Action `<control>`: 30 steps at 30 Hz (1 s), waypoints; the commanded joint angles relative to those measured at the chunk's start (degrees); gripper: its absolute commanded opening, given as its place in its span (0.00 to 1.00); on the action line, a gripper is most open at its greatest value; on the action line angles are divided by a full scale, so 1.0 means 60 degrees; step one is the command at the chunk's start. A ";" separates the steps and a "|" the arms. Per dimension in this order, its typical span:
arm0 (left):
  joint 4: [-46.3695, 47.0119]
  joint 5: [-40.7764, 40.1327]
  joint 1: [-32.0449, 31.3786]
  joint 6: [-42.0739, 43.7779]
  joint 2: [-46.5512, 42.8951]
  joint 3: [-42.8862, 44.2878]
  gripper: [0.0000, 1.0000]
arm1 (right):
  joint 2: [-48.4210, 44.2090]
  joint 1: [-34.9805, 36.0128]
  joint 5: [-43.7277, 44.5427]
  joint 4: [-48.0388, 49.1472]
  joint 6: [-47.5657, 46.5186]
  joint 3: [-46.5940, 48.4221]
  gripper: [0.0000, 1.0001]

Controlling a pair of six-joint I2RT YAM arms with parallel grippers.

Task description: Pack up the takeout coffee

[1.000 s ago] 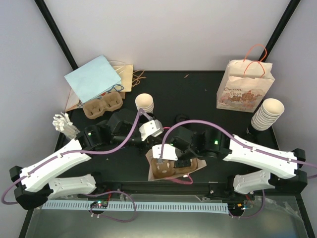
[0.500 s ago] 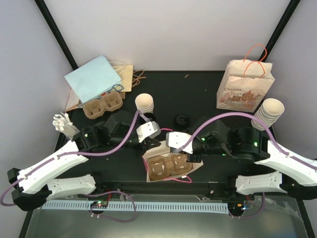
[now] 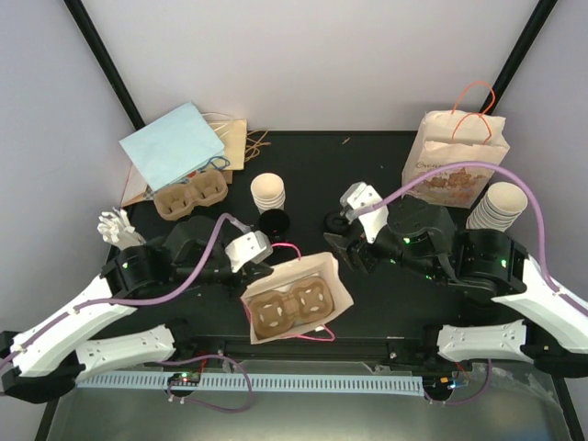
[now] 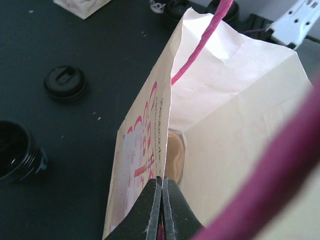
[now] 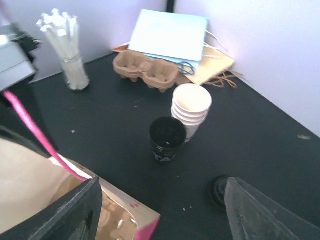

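Pinching open paper bag — left end effector, cup carrier inside, print illegible

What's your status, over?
Left pincer shut on paper bag rim. Right pincer open, empty. Cup carrier inside bag. Nothing in the way.

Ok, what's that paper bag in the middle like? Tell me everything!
The bag is cream paper with pink print on one side and pink cord handles. It stands on the black table between the arms, with its mouth open upward. A brown cardboard two-cup carrier sits inside. The left gripper is shut on the top edge of one wall.
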 commanded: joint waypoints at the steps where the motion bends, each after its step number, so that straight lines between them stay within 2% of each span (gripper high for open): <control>1: -0.1280 -0.1069 -0.0015 -0.0553 -0.0485 0.0487 0.02 | 0.0041 -0.0184 0.1398 -0.0095 0.1602 -0.0108 0.75; 4: -0.1895 -0.1780 0.0012 -0.0979 -0.0664 0.0759 0.02 | 0.0074 -0.0633 0.1352 0.0077 0.2189 -0.0410 0.82; 12: -0.3490 -0.3457 0.0557 -0.2081 -0.0512 0.1906 0.02 | 0.0675 -0.1872 0.0553 0.0319 0.3045 -0.1251 0.84; 23: -0.4228 -0.5173 0.1488 -0.3020 -0.0371 0.3331 0.02 | 0.0310 -0.1994 0.0410 0.1301 0.3625 -0.2671 0.85; 30: -0.4008 -0.5523 0.1854 -0.3186 0.0103 0.4149 0.02 | 0.0027 -0.2009 0.0416 0.1342 0.4113 -0.3339 0.86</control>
